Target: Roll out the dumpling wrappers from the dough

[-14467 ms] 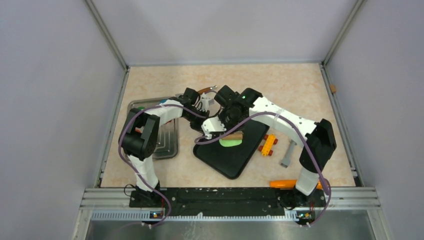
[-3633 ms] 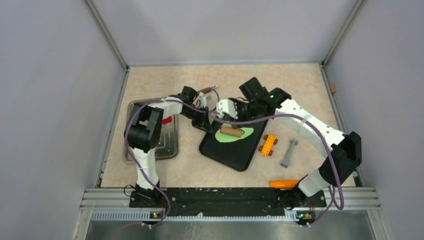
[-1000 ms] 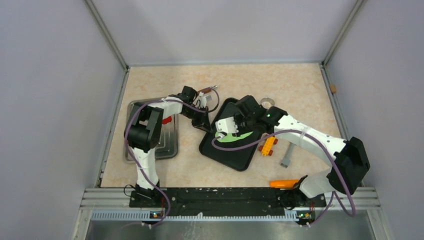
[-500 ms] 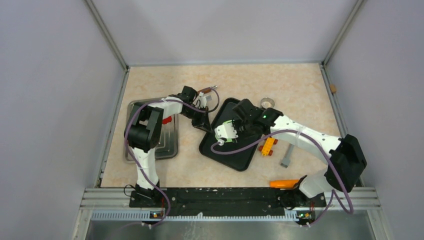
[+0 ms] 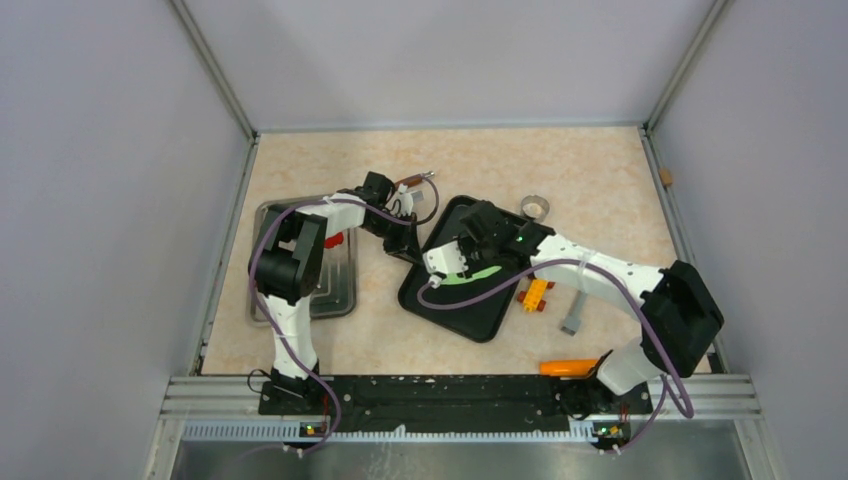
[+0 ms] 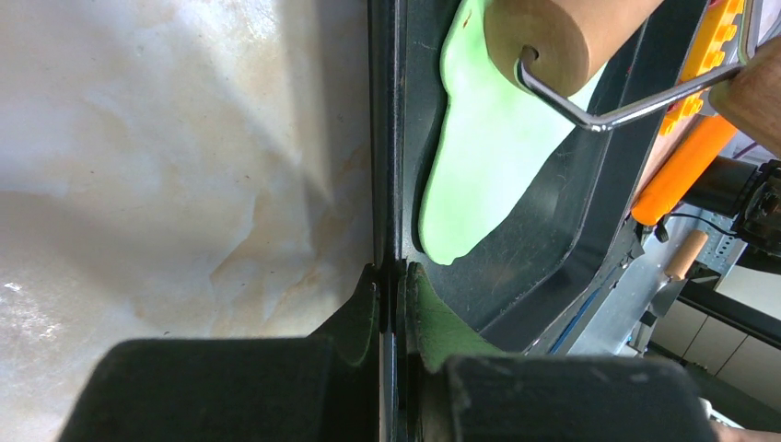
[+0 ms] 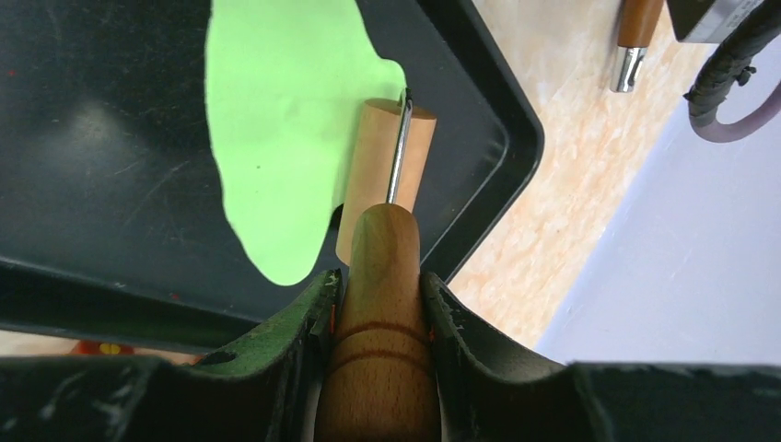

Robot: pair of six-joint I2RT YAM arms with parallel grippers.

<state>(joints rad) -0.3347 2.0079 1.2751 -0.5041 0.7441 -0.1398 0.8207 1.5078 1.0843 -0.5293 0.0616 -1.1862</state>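
Right jaws: clamped on the wooden handle of the rolling pin (image 7: 380,285), one finger on each side of it. A wire yoke runs from the handle to the roller (image 7: 376,157), which is held in the air above the dough (image 7: 276,120). The dough is a flattened lime-green sheet of irregular outline, lying inside the black tray (image 5: 470,318).

Left jaws: closed together on the left-hand rim of that tray.

The tray sits on the bench (image 5: 580,160). A metal ring cutter (image 5: 536,206) stands just beyond the tray. A yellow brick (image 5: 536,292) lies just beside its right edge.
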